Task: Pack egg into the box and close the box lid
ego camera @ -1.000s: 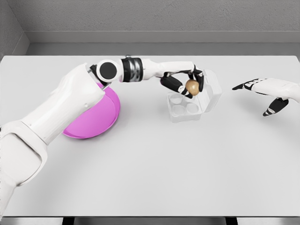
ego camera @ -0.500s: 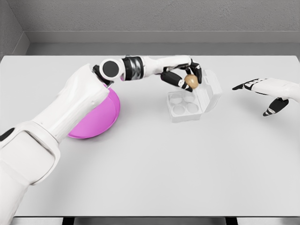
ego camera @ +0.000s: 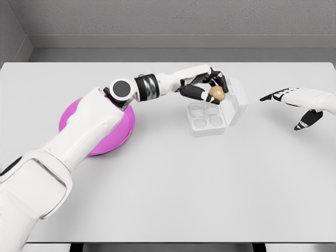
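Above one four-cup box, left hand clasping one egg.

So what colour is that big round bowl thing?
The bowl is bright pink-purple, seen in the head view.

A table carries everything; a bowl sits on it at the left, partly behind the left arm; a box stands right of the bowl, toward the far side, its lid raised at its far right; the left hand holds an egg above the box's far edge; the right hand hovers well right of the box.
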Tool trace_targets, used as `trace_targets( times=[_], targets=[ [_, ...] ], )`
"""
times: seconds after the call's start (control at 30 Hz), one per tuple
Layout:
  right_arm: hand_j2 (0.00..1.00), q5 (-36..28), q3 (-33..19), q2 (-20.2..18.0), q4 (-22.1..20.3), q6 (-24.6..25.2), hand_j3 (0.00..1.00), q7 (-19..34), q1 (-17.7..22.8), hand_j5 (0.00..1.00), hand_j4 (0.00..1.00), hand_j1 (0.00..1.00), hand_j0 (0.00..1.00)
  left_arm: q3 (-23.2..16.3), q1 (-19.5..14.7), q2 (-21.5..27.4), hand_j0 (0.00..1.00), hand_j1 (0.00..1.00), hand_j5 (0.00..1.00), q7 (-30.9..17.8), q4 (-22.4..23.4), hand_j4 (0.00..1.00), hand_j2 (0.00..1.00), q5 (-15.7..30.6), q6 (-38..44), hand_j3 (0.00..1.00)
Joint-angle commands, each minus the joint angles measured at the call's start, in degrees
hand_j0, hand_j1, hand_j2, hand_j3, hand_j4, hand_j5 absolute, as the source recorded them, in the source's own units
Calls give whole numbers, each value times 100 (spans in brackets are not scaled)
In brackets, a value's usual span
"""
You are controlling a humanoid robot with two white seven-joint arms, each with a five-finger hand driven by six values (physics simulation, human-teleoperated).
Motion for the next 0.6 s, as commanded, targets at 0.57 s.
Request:
trace_targets(
  times=[0.57],
  targets=[
    [100,-25,14,-7,-18,9,100,-2,0,100,100,100,100,360,194,-186,39,39,39,1,549,39,39,278,18,39]
  ],
)
